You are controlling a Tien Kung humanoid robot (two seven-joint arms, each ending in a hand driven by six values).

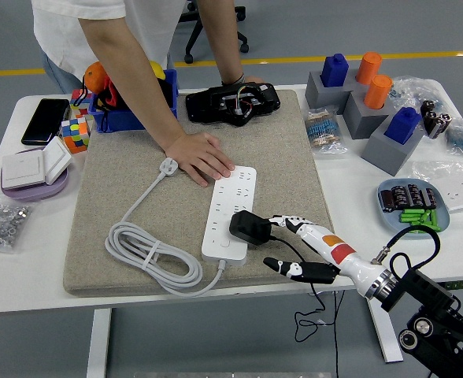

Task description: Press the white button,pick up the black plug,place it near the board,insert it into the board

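Observation:
The black plug [250, 227] sits on the near end of the white power strip [230, 211], which lies on the grey mat [137, 177]. Its black cord [314, 293] trails off the near table edge. My right hand [285, 246] is open just right of the plug, fingers spread, upper fingertips close to it but not gripping. A person's hand [202, 157] presses flat on the strip's far end. The strip's white cable [149, 252] coils to the left. My left arm is out of view.
A black device [231, 103] lies at the mat's far edge. Grey blocks with blue and orange pegs [369, 94] stand at the right rear. A blue dish of small parts [414, 206] is near my right arm. A phone, cube and purple plate with switches [33, 169] are at the left.

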